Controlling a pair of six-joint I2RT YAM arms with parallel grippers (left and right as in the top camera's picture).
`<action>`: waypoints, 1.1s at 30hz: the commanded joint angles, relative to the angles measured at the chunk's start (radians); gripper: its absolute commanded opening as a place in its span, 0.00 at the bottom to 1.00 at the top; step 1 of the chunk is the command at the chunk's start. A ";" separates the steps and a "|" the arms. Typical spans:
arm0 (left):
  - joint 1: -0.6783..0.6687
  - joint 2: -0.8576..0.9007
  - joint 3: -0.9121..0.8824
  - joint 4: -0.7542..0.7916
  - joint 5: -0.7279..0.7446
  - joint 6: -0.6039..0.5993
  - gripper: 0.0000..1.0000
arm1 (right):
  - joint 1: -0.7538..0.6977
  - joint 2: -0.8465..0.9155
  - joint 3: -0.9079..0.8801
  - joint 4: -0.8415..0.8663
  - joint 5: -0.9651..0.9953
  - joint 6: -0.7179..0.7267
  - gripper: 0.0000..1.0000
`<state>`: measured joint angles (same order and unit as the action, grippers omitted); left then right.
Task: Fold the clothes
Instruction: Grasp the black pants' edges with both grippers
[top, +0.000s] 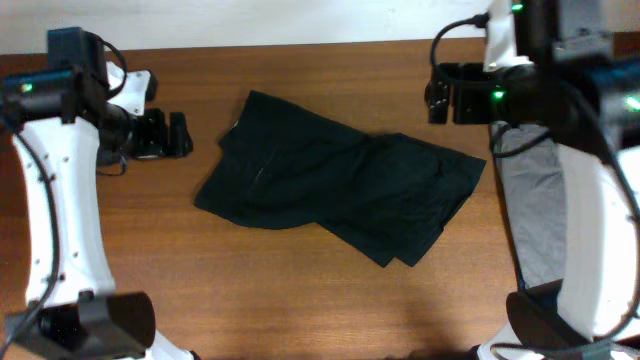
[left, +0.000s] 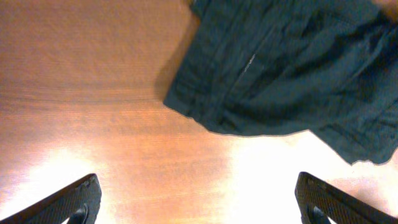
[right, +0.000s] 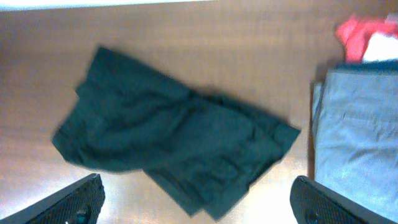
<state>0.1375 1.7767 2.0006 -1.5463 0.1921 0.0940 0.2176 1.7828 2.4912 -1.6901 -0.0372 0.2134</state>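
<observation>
Left jaws: spread wide, clamped on nothing, only bare wooden surface (left: 93, 93) between the fingertips (left: 78, 199). Just ahead of them and off to their right, the nearest rumpled edge of the dark garment (left: 280, 68), flat on the wood and untouched. A pale line of stitching a little farther in, possibly a seam or fly.

Right jaws: also wide apart and empty, hanging above the surface. The whole dark garment laid out ahead of them, askew, with one layer lapped over another at the end nearer the right-hand finger. Out past that finger, a grey garment (right: 354, 137), flat and seemingly folded, just beside the dark one with a thin strip of wood between. Farther still, at the far corner, something red (right: 351, 34) with a white patch on it; too blurred to name.

Handling, as a judgement: soft, light, limp cloth with no stiffness to carry a fold, so likely to sag and trail if lifted by a single point. Not fragile. Probably prone to bunching when dragged over the wood. Best taken at the corners or along the hem, one pair of jaws at each end of the same edge, rather than in the thick crumpled middle. Pinch low against the wood to catch every layer.

No basket, box or bin anywhere in view, so nothing held inside anything.
</observation>
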 joint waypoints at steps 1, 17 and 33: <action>0.002 0.096 0.019 -0.057 0.009 0.005 0.99 | 0.005 0.008 -0.122 -0.009 -0.007 0.012 0.99; -0.019 0.597 -0.004 0.036 -0.085 -0.009 0.70 | 0.005 0.008 -1.021 0.191 -0.042 0.118 0.99; -0.037 0.664 -0.025 0.116 -0.133 0.005 0.46 | 0.006 0.008 -1.184 0.383 -0.171 0.170 0.99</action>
<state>0.0998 2.4332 1.9942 -1.4464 0.0704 0.0902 0.2176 1.8000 1.3415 -1.3174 -0.1600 0.3706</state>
